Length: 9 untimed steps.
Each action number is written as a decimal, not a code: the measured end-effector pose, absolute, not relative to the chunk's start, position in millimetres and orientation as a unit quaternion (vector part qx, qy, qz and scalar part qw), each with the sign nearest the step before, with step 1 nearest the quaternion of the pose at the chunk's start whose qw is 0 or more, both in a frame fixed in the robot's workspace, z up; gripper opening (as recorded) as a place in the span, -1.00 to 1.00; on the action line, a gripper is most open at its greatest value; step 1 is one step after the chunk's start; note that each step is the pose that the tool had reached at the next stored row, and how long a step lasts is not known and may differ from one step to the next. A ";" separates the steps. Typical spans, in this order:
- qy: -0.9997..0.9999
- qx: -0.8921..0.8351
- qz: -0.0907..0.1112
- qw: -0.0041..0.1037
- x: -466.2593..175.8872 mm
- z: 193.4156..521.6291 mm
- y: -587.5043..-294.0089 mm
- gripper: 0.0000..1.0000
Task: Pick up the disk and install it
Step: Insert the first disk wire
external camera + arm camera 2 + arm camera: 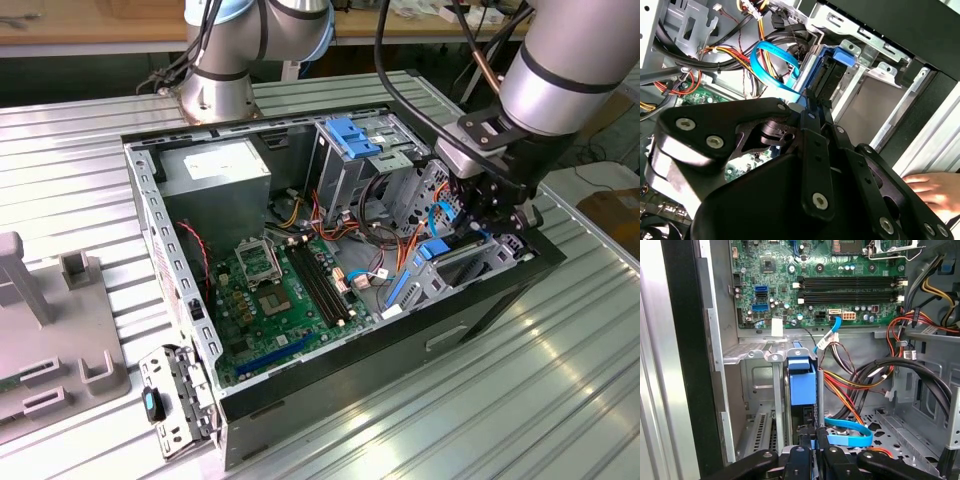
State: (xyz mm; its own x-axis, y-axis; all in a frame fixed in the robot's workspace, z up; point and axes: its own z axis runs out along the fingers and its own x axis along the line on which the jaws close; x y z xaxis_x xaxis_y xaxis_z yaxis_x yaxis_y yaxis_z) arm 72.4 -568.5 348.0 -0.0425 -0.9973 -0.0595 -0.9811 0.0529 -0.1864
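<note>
Contact, by the look of it. From the exterior view: black two-finger gripper [470,228] sunk into the open grey metal computer case [160,230], seemingly clamped on the flat grey metal disk with bright blue plastic side rails [438,260], standing on edge just below the fingertips.

Over to the second wrist view: same gripper [807,97], pinched in tight, disk [832,70] straight ahead of the tips and partly inside the grey metal drive bay [875,95]. Looping light-blue flat cable [772,62] just off to one side. Bare person's hand [930,187] resting behind the gripper, outside the case.

Now the first wrist view: blue rail of the disk [802,382] running forward from the gripper [812,440], green motherboard [840,285] well beyond.

Judged stiff, dense and knock-sensitive, with slick metal faces. Best held across the flat faces at the trailing edge, leaving the rails free to slide.
</note>
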 end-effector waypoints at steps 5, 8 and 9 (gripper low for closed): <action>0.716 -0.691 -0.047 0.087 72.6 347.2 -568.5 -0.68; 0.711 -0.696 -0.046 0.087 72.6 346.0 -568.5 -0.68; 0.710 -0.697 -0.046 0.087 72.6 345.6 -568.6 -0.68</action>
State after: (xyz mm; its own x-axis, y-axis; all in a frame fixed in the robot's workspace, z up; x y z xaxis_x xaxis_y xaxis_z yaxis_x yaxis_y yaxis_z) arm 72.6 -568.6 345.6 -0.0127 -0.9981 -0.0595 -0.9822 0.0237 -0.1866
